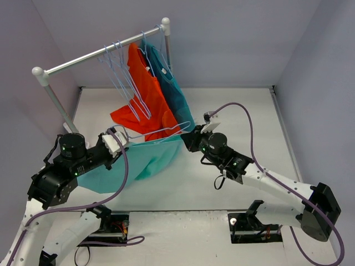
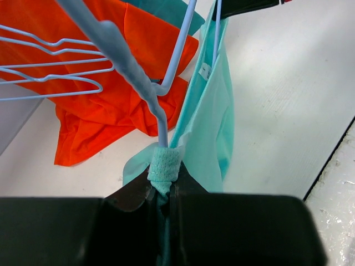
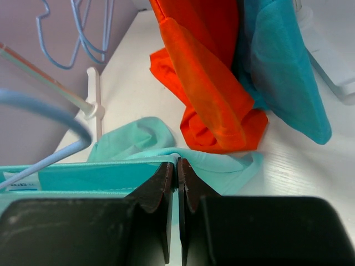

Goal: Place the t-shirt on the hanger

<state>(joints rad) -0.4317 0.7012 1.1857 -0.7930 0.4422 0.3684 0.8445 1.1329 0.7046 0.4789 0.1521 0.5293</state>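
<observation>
The mint t-shirt (image 1: 138, 160) hangs stretched between my two grippers above the table. The pale lavender hanger (image 1: 158, 133) lies along its top edge. My left gripper (image 1: 115, 142) is shut on the t-shirt fabric where it wraps the hanger wire. In the left wrist view the jaws (image 2: 165, 185) pinch that bunched fabric, with the hanger (image 2: 133, 66) rising from it and the t-shirt (image 2: 211, 127) hanging beyond. My right gripper (image 1: 191, 137) is shut on the t-shirt's edge. In the right wrist view the gripper (image 3: 177, 164) pinches the t-shirt (image 3: 133, 138) hem, with the hanger wire (image 3: 50, 158) at the left.
A white clothes rack (image 1: 100, 52) stands at the back left with several spare hangers (image 1: 119, 72). An orange-red shirt (image 1: 147, 94) and a darker teal shirt (image 1: 172, 88) hang from it, just behind the grippers. Grey walls enclose the table.
</observation>
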